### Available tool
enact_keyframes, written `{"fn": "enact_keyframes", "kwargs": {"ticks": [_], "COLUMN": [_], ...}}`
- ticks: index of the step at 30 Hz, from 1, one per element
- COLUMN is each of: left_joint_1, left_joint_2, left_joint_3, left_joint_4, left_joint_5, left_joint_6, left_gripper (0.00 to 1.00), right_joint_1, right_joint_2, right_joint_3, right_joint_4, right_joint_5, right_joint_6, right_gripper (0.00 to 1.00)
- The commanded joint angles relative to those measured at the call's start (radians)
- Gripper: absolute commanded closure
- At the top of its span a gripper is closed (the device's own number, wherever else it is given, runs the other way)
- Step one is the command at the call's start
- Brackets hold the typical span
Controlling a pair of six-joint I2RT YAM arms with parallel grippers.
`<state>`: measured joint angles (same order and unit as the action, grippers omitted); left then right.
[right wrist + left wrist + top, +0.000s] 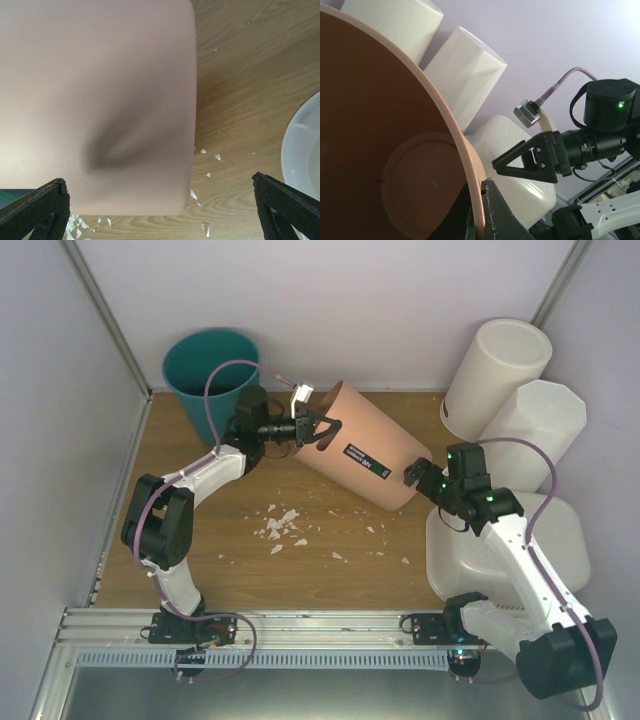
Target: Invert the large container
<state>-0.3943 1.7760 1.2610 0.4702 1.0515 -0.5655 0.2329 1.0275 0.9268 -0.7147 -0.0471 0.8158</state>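
A wide white tub sits at the right of the table, partly under my right arm. It also shows in the left wrist view (517, 192) and at the right edge of the right wrist view (304, 150). My left gripper (322, 428) is shut on the rim of the large container, a salmon-pink round bin (365, 445), which is lifted and tipped on its side. One finger is inside the rim and one outside (496, 216). My right gripper (414, 476) is open, jaws wide apart, at the pink bin's closed end (100, 100). It holds nothing.
A teal bin (210, 365) stands at the back left. A tall round white bin (497, 370) and an octagonal white bin (540, 430) lean at the back right. White crumbs (285, 525) are scattered on the wooden table. Enclosure walls close in three sides.
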Motion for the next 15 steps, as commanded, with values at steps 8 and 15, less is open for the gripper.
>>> {"fn": "enact_keyframes", "kwargs": {"ticks": [8, 15], "left_joint_1": [-0.008, -0.009], "left_joint_2": [0.025, 0.079], "left_joint_3": [0.126, 0.226], "left_joint_4": [-0.229, -0.548], "left_joint_5": [0.051, 0.087], "left_joint_6": [0.176, 0.359], "left_gripper": [1.00, 1.00], "right_joint_1": [-0.084, -0.084], "right_joint_2": [-0.011, 0.060], "right_joint_3": [-0.145, -0.122], "right_joint_4": [0.332, 0.417], "right_joint_5": [-0.150, -0.212], "right_joint_6": [0.054, 0.044], "right_gripper": [0.00, 0.00]}}
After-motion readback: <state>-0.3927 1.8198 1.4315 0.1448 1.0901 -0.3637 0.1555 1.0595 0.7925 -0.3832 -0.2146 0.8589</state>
